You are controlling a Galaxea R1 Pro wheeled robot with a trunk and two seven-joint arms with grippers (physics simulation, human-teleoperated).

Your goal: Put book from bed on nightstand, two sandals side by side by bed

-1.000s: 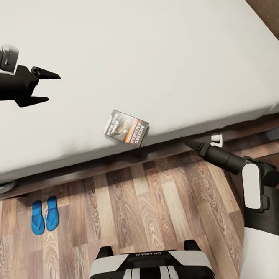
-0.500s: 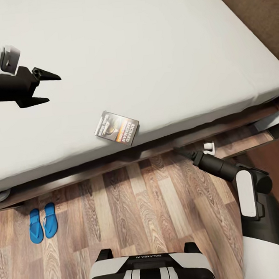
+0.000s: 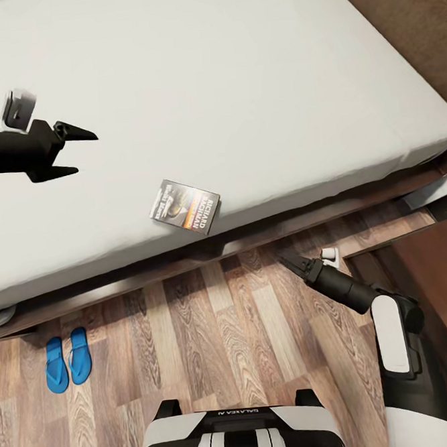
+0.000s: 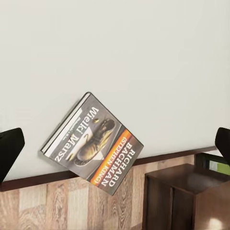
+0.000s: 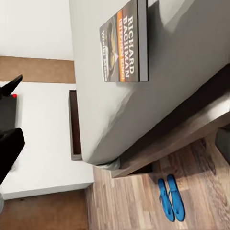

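The book (image 3: 185, 206) lies flat on the pale mattress of the bed (image 3: 239, 81), close to its near edge; its dark cover with an orange band faces up (image 4: 93, 143) (image 5: 123, 43). My left gripper (image 3: 87, 152) hovers over the mattress well to the left of the book, open and empty. My right gripper (image 3: 284, 262) hangs low over the wood floor just off the bed's dark frame, to the right of the book, pointing at it, fingers apart and holding nothing. Two blue sandals (image 3: 67, 359) (image 5: 171, 197) lie side by side on the floor beside the bed frame at the left.
A dark brown nightstand (image 3: 422, 268) (image 4: 184, 196) stands at the right, right beside my right arm. The bed's wooden frame (image 3: 153, 269) runs across in front of my base. Plank floor (image 3: 226, 344) stretches between the base and the bed.
The camera has shifted, bringing the nightstand into view at the right. My right gripper has dropped and drawn back from the bed frame. Book and sandals lie as before.
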